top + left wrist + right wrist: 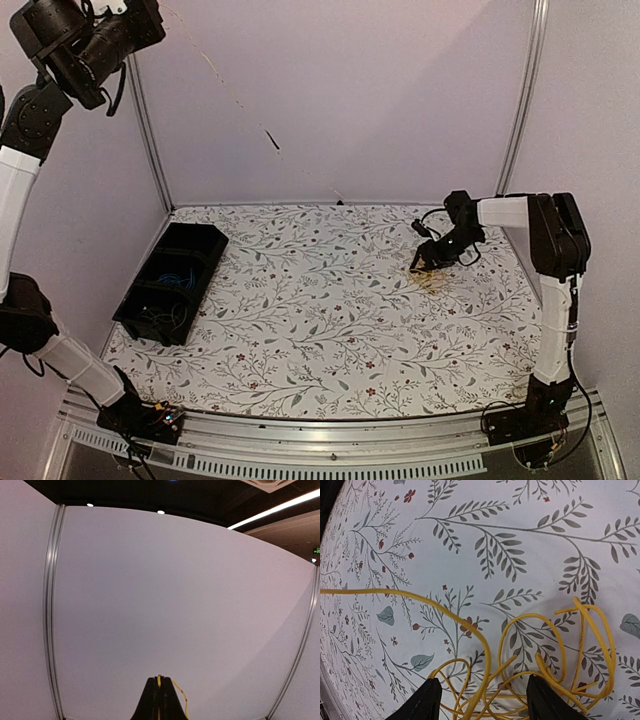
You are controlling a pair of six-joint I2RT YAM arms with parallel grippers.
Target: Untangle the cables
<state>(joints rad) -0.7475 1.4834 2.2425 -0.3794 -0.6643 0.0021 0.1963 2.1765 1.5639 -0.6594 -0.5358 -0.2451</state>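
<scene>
Partway, judging by the layout. Left pincer (159,680) raised high, fingers pressed together on a yellow cable (395,591); a short yellow curl shows just beside the pinch. From there the strand runs in a thin, near-straight line down to the right pincer (482,680). Right pincer spread, low over the floral tablecloth (320,330), gripping nothing. Tangle (433,281) directly beneath and between its fingers (425,702), loops spilling out to the far side of both tips.

Done: one end lifted clear, length pulled out of the heap. Left: several crossing loops of yellow under the right pincer, not yet freed. Cannot tell if more than one cable sits in that heap.

Black bin (190,228) well off to the right pincer's side, toward the left arm, with blue wires (180,278) inside; probably sorted ones.

Cable: thin, round, smooth yellow jacket, springy, holds open curls. Cloth: matte, flat, pale with grey leaf print and small red flowers. Fingers: black, hard, wedge-shaped.
</scene>
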